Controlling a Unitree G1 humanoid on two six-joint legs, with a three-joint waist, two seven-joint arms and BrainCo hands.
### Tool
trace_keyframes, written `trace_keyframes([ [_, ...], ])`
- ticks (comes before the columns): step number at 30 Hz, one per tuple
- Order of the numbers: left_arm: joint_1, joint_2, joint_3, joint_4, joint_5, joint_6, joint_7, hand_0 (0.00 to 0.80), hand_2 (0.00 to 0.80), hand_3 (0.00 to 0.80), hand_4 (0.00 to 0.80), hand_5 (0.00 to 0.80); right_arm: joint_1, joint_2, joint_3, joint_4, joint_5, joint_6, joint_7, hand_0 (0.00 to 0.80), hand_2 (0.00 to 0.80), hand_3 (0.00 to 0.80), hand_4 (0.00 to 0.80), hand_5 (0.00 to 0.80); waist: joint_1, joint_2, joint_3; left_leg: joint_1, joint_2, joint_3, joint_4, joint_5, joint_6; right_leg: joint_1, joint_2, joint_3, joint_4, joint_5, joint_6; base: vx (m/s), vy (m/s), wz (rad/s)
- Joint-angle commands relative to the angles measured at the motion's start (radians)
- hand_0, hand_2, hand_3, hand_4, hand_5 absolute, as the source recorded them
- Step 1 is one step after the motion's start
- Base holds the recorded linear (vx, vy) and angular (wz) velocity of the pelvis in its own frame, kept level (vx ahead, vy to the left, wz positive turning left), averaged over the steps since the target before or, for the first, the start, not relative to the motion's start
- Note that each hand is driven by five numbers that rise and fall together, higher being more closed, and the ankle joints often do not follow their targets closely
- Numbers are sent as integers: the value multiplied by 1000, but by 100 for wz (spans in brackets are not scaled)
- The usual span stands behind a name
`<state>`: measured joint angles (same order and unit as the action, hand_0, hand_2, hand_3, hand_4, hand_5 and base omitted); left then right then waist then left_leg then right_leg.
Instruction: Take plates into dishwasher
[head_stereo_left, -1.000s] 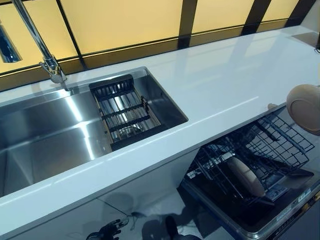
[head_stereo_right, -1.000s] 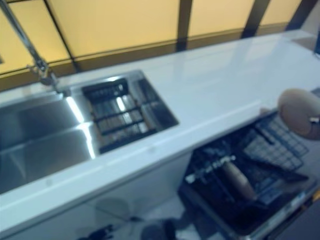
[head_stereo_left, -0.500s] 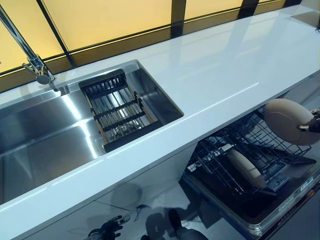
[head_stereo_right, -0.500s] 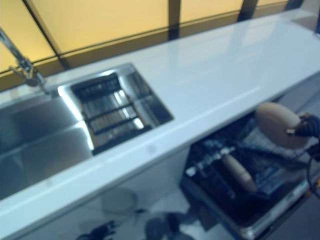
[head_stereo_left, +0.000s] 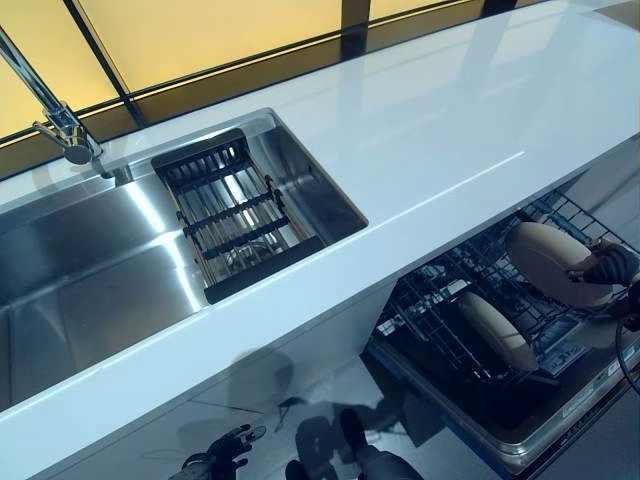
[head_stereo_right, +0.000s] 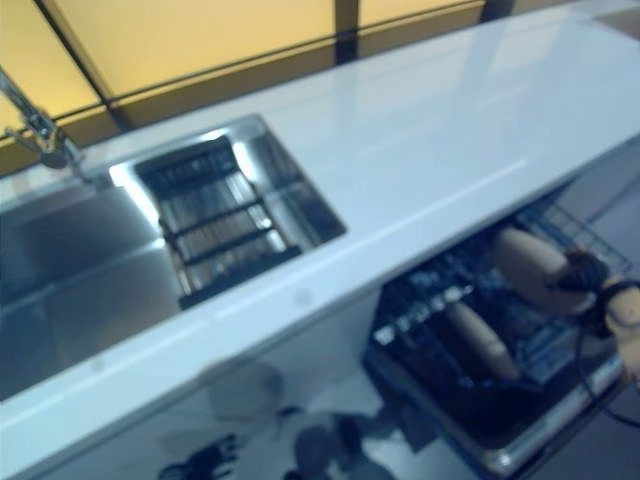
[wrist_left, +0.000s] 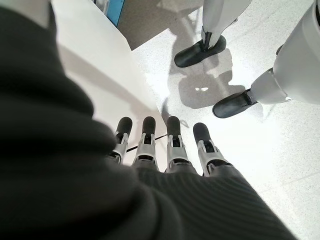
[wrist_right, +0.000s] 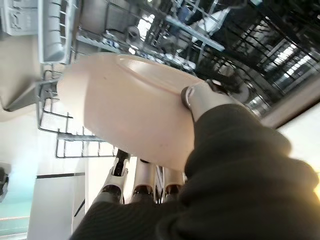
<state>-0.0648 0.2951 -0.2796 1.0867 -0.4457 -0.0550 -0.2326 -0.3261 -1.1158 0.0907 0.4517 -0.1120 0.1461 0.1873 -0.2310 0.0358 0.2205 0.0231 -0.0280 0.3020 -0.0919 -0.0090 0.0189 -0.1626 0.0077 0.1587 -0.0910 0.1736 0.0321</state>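
My right hand (head_stereo_left: 607, 266) is shut on a beige plate (head_stereo_left: 547, 262), thumb on its face (wrist_right: 202, 97) and fingers (wrist_right: 142, 182) behind it, and holds it on edge low over the open dishwasher's black wire rack (head_stereo_left: 450, 310). The plate (wrist_right: 130, 105) fills the right wrist view above the rack wires. A second beige plate (head_stereo_left: 495, 330) stands on edge in the rack, to the left of the held one. My left hand (wrist_left: 165, 145) hangs by the floor with straight fingers, empty; it also shows low in the left eye view (head_stereo_left: 215, 462).
A white counter (head_stereo_left: 420, 140) runs over the dishwasher. A steel sink (head_stereo_left: 90, 270) with a black drainer rack (head_stereo_left: 235, 220) and a tap (head_stereo_left: 60, 120) lies at the left. The dishwasher's pulled-out front edge (head_stereo_left: 540, 440) is at the lower right.
My right hand has lowered the plate from counter height down into the dishwasher rack, beside the standing plate. The camera has tilted slightly.
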Motion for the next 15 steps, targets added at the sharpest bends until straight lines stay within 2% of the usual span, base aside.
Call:
trace_keyframes([
  [1,-15,12,10,29,-2,-28,9,0,0,0,0,0,-30,51,-37,-50,-30,25,-38,800,800,800,800,800,6,-8,-6,5,-1,-18,5,-75,32,59,13,-9,4,-88,40,0,0,0],
  [15,-38,-7,-9,19,-15,-34,14,0,0,0,0,0,-36,180,11,-19,-66,111,-99,800,800,800,800,800,12,21,10,1,-4,-25,5,-72,31,57,8,-13,4,-91,38,0,0,0],
])
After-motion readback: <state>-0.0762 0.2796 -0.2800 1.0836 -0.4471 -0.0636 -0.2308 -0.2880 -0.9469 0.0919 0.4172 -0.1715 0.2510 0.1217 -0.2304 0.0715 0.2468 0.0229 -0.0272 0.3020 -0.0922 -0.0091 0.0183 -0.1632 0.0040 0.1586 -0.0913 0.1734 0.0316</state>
